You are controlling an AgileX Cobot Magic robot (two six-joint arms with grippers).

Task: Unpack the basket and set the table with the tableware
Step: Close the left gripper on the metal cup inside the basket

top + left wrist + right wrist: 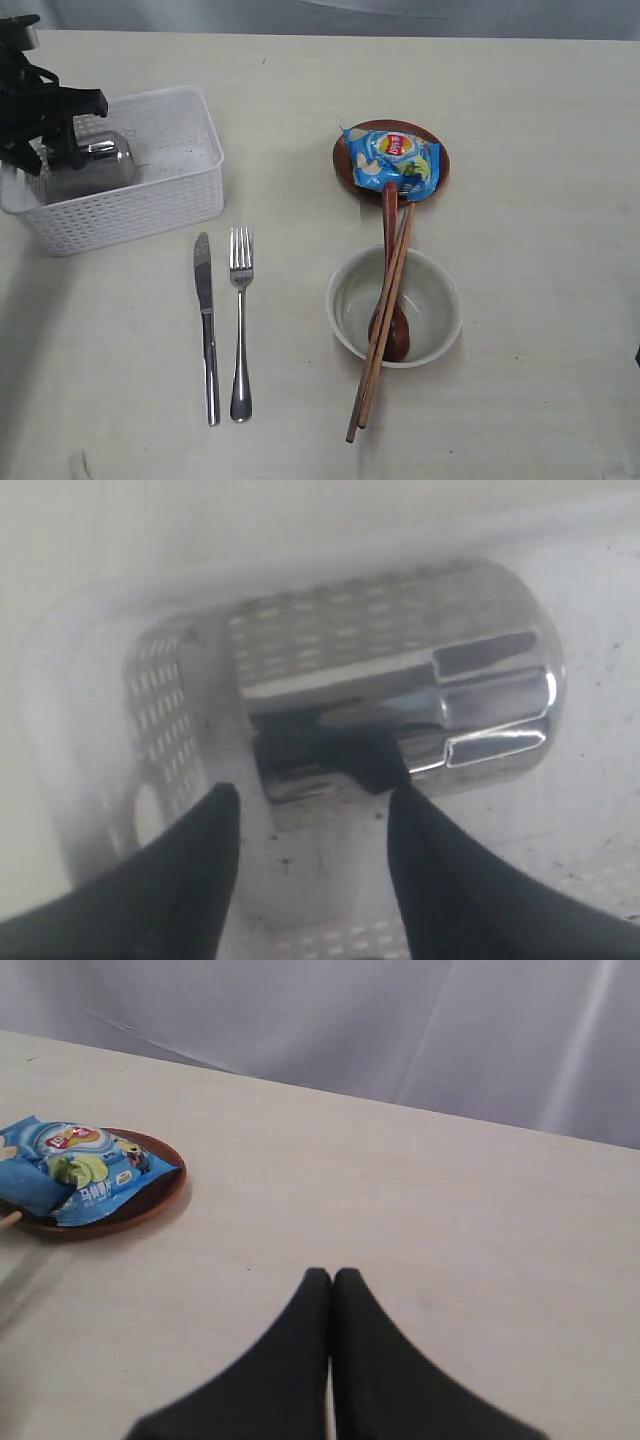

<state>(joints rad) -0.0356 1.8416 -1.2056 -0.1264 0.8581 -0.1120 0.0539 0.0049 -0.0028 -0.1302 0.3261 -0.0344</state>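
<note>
Overhead above table (540,120); 2 wrist close-ups

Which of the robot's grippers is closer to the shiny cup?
Left. The left gripper hangs open over the cup in the basket; the right gripper is shut over bare table, beyond the plate.

Pale cream table (540,150) is loaded directly with: white perforated basket (150,215) at far left; knife (206,320) and fork (240,320) laid parallel, just beside it; brown plate (341,165) right of centre; pale bowl (345,300) near the plate. Chopsticks (375,355) are propped over the bowl rim, lower tips above the tabletop.
</note>
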